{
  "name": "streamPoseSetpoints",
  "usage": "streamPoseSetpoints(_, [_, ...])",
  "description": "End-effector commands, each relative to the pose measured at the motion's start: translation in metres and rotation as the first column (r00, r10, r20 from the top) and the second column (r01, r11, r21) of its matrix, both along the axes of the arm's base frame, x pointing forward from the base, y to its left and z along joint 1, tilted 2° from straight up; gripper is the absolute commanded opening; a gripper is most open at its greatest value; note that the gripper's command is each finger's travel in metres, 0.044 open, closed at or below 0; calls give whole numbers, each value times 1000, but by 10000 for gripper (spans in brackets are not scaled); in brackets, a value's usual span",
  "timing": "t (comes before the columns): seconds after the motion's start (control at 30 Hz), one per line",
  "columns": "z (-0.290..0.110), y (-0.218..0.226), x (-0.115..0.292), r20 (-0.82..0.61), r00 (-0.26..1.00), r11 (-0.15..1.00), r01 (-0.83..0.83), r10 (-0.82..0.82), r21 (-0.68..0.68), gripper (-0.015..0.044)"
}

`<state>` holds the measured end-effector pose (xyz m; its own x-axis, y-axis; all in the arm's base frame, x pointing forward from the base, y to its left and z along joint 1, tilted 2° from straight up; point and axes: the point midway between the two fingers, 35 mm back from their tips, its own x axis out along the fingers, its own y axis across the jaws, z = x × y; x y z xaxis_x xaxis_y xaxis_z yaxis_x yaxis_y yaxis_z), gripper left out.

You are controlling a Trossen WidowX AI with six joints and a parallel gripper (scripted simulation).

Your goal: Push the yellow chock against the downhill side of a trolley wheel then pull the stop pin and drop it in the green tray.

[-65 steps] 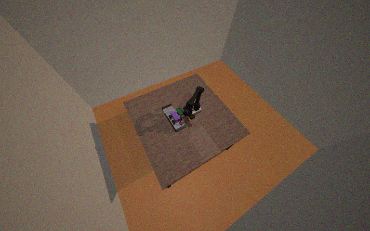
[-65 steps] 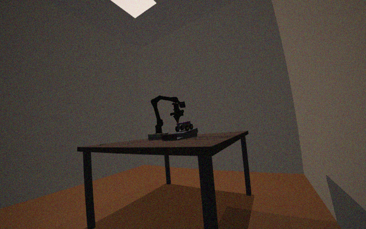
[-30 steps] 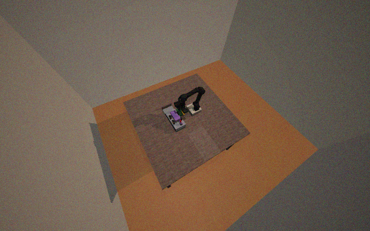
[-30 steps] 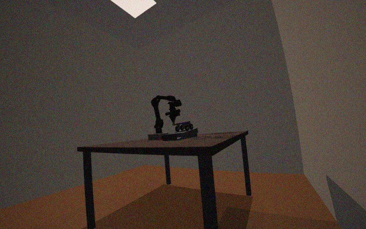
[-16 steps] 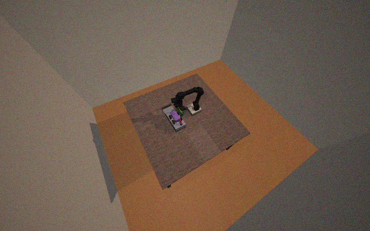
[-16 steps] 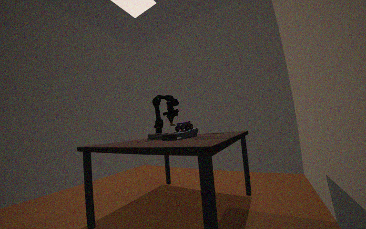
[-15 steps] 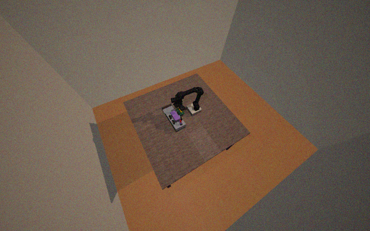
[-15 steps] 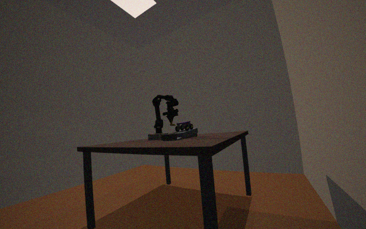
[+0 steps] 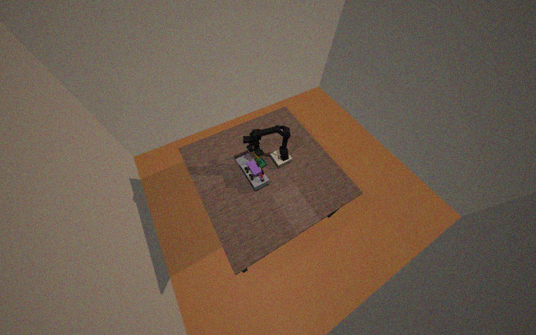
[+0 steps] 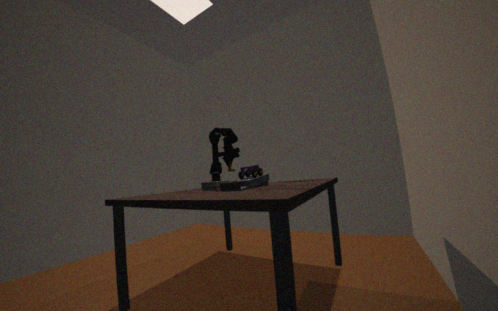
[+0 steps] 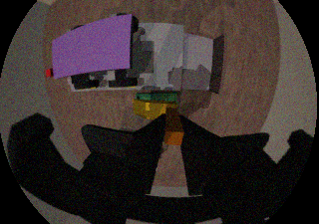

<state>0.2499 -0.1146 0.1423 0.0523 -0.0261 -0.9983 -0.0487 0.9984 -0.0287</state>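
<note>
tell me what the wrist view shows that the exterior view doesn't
Only the wrist view shows the chock's orange handle clamped between the black fingers, the yellow chock below them, the red stop pin at the trolley's end, and a strip of green tray. Only the exterior view shows the whole arm, the table and the ramp's tilt. Both show the purple trolley.

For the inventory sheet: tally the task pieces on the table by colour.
Purple: 1, trolley
Red: 1, stop pin
Yellow: 1, chock
Green: 1, tray
Grey: 1, ramp
Total: 5
</note>
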Motion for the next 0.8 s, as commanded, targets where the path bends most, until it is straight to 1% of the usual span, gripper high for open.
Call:
streamPoseSetpoints(0.0, [-1, -16, 5, 4, 1000, 1000, -5, 5, 3, 0])
streamPoseSetpoints(0.1, [-1, -19, 6, 2, 1000, 1000, -6, 6, 21, 0])
streamPoseSetpoints(0.2, [-1, -22, 6, -2, 1000, 996, -10, 10, 93, 0])
streamPoseSetpoints(0.27, [-1, -23, 6, -2, 1000, 994, -10, 11, 113, 0])
streamPoseSetpoints(0.4, [-1, -23, 7, -2, 1000, 994, -10, 10, 113, 0])
streamPoseSetpoints(0.77, [-5, -24, 36, 1, 1000, 994, -11, 11, 113, 0])
